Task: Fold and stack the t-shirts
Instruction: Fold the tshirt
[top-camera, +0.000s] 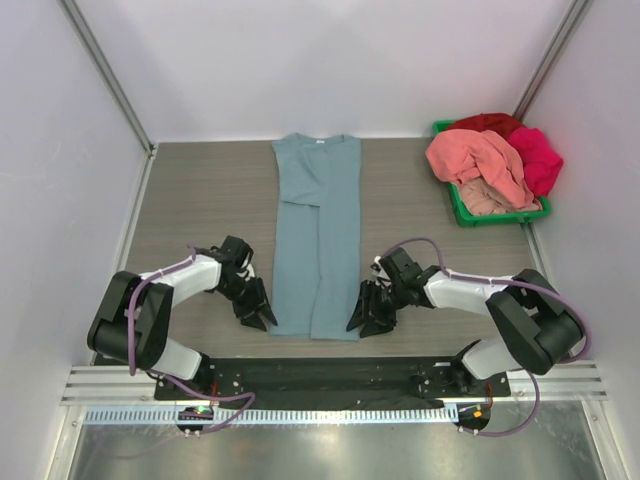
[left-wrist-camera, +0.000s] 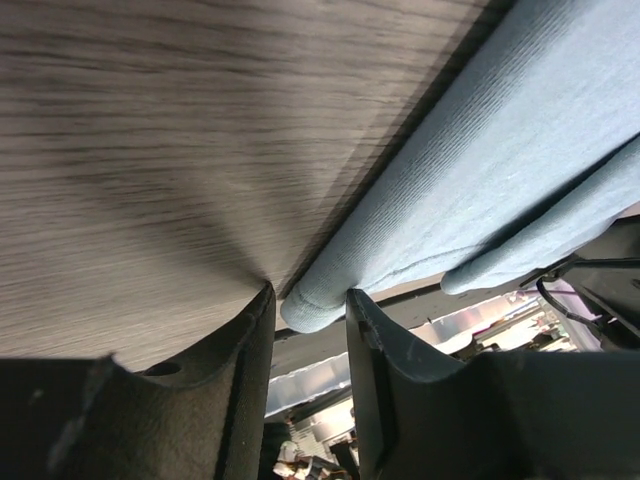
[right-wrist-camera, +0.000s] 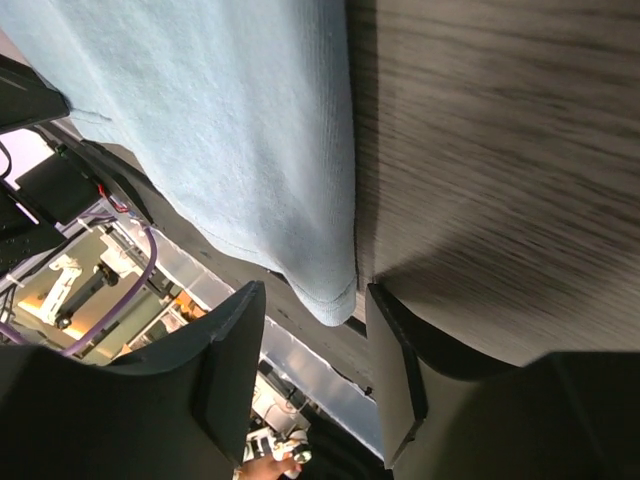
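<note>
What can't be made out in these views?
Top view: number of shirts in the bin, heaped over each other; any print on the label, too small.
Wrist views: whether left gripper or right gripper touches the blue shirt corner; the angle hides contact.

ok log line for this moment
left gripper: open at hem corner | right gripper: open at hem corner | blue-grey t-shirt: folded lengthwise | other t-shirts: in green bin

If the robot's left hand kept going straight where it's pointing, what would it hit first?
Probably the near corner of the blue-grey t-shirt, which sits between the open fingers of the left hand; depth is hard to judge.
</note>
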